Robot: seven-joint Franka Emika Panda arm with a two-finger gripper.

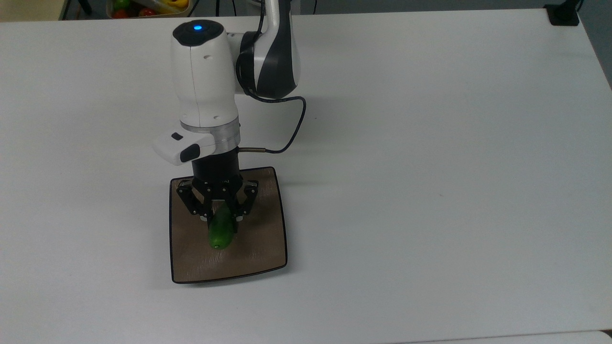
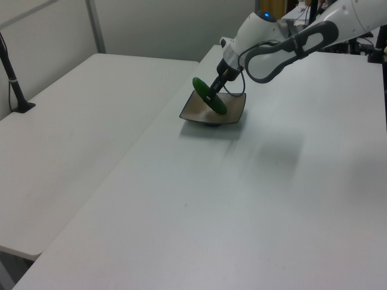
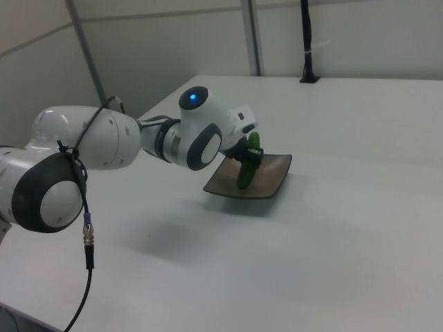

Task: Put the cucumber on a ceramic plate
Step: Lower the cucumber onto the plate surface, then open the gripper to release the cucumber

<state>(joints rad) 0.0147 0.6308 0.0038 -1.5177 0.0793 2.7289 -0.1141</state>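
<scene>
The gripper (image 1: 221,219) grips the cucumber (image 1: 221,232) over the plate (image 1: 258,248), fingers closed on its upper part. The arm hides the plate's far edge; whether the cucumber touches it is unclear.

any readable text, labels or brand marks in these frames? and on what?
None can be read.
The gripper, shut on the cucumber above the ceramic plate, carries no lettering that can be made out in the top view.
The white arm has a blue light on top, no wording.
The cucumber, plate and table bear no print or labels.
</scene>
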